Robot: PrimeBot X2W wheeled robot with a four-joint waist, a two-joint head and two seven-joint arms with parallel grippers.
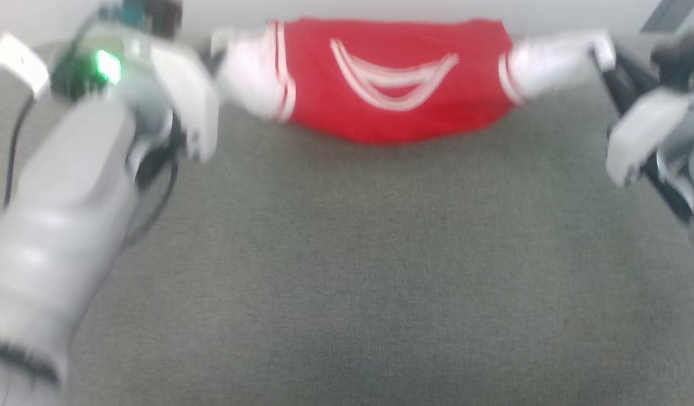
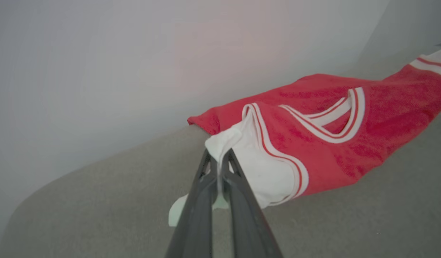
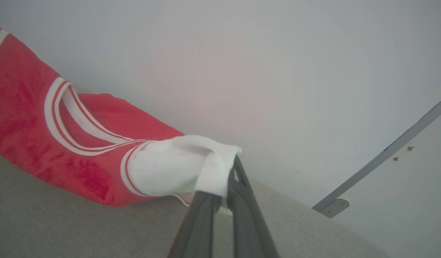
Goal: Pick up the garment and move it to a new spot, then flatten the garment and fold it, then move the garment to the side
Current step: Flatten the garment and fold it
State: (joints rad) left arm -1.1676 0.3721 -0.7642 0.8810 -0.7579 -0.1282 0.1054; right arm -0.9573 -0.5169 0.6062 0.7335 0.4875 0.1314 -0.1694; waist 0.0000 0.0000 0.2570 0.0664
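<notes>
The garment, a red jersey with white sleeves and striped neck trim, hangs stretched between my two grippers at the far edge of the table, its red body sagging onto the surface. My left gripper is shut on the white left-hand sleeve. In the left wrist view that gripper pinches a fold of the sleeve, with the garment trailing to the right. My right gripper is shut on the other white sleeve. In the right wrist view that gripper pinches the sleeve's bunched end, and the garment runs off to the left.
The grey-green cloth-covered table spreads wide in front of the garment. A pale wall stands right behind the table's far edge. A grey metal strut with a bracket runs along the wall at the right. Dark cables hang beside my left forearm.
</notes>
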